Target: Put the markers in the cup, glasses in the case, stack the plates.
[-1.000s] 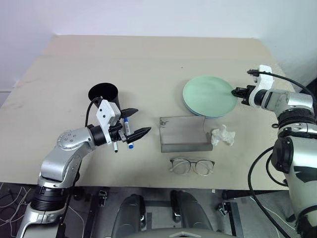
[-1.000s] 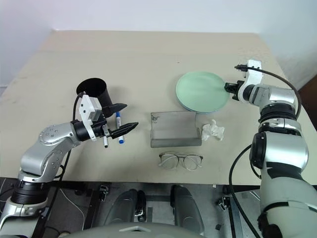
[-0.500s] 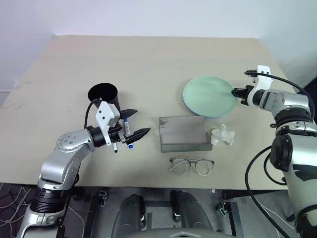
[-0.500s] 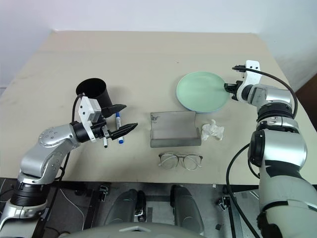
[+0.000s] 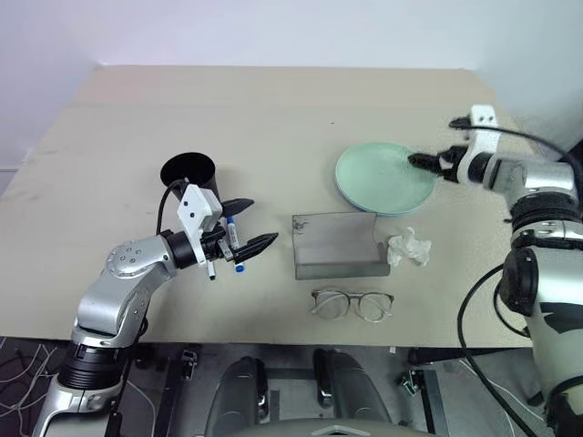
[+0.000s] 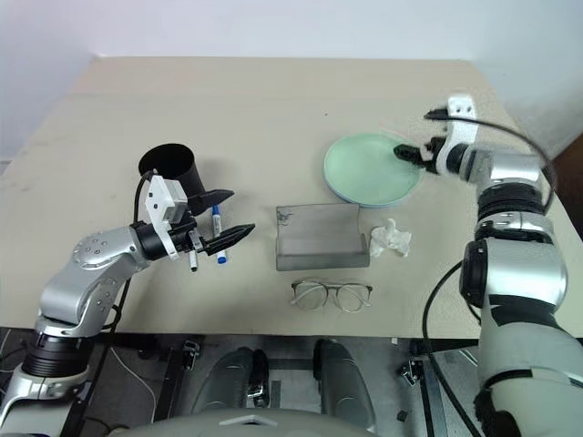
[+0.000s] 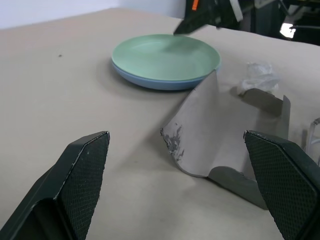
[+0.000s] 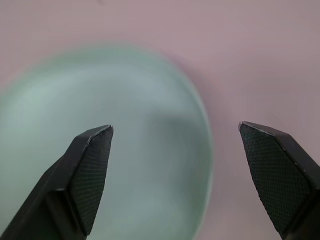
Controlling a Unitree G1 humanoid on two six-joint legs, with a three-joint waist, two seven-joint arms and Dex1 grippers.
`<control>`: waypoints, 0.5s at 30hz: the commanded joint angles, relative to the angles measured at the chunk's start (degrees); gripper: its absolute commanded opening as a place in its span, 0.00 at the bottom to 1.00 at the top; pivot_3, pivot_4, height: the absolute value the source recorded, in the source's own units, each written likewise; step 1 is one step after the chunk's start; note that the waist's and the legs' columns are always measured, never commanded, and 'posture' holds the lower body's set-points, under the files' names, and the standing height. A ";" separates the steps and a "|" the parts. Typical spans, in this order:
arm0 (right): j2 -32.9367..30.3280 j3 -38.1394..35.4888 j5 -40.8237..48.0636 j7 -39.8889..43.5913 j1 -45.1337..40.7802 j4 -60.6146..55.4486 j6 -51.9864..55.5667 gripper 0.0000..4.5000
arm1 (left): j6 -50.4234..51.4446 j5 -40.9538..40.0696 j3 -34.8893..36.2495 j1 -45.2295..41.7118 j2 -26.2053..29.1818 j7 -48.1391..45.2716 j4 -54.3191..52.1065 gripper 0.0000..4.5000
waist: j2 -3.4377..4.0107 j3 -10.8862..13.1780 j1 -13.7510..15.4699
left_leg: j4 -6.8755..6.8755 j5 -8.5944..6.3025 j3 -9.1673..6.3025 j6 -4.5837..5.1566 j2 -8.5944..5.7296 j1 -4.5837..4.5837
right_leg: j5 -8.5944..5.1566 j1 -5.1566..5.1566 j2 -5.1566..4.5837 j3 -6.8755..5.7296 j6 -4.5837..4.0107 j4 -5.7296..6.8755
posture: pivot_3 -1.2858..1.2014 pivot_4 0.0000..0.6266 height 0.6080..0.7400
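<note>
Released from the mint green plate [image 5: 383,176] stacked on the blue plate [image 7: 150,82], right tool [image 5: 432,165] now hovers spread above it; left tool [image 5: 248,224] stays spread.

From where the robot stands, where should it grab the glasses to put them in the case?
Grip the glasses at the thin bridge between the lenses, coming from above: they lie flat near the table's front edge, just in front of the open grey case.

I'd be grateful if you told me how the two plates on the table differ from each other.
The mint green plate lies on top, its whole face showing; the light blue plate lies beneath it, with just its rim peeking out. The green one looks about as wide as the blue one. Both are round, plain and already stacked, beyond the open grey case.
</note>
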 commanded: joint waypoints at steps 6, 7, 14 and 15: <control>-11.31 1.75 10.62 26.93 22.05 -39.30 4.46 0.99 | -0.59 -1.45 1.39 -1.74 -0.24 -0.17 -2.96 1.00 | -0.15 -0.10 0.15 | -0.03 -0.04 -0.22 0.05 0.02 0.18 | -0.05 0.35 -0.04 -0.23 0.11 -0.14 | 0.52 0.24 0.70; -11.71 1.14 10.96 26.53 23.22 -41.20 4.97 0.99 | -0.80 -1.51 1.27 -1.69 -0.16 -0.57 -3.27 1.00 | -0.05 -0.04 -0.12 | 0.00 -0.04 -0.18 0.05 0.01 0.21 | -0.05 0.35 -0.07 -0.18 0.11 -0.11 | 0.52 0.24 0.70; -13.81 -1.36 13.86 25.60 29.76 -48.64 8.19 0.99 | 1.30 -3.41 1.06 0.06 0.32 -2.42 -4.51 1.00 | -0.03 -0.02 -0.18 | 0.09 0.04 0.03 0.08 0.04 0.87 | 0.04 0.73 0.02 0.06 -0.12 -0.04 | 0.52 0.24 0.70; -14.35 -1.28 14.31 26.45 31.60 -50.30 8.15 0.99 | 1.63 -4.26 1.25 0.84 0.83 -3.41 -5.01 1.00 | -0.06 -0.04 -0.09 | 0.08 0.04 0.02 0.08 0.06 0.97 | -0.04 0.83 0.02 0.06 -0.01 -0.07 | 0.52 0.24 0.70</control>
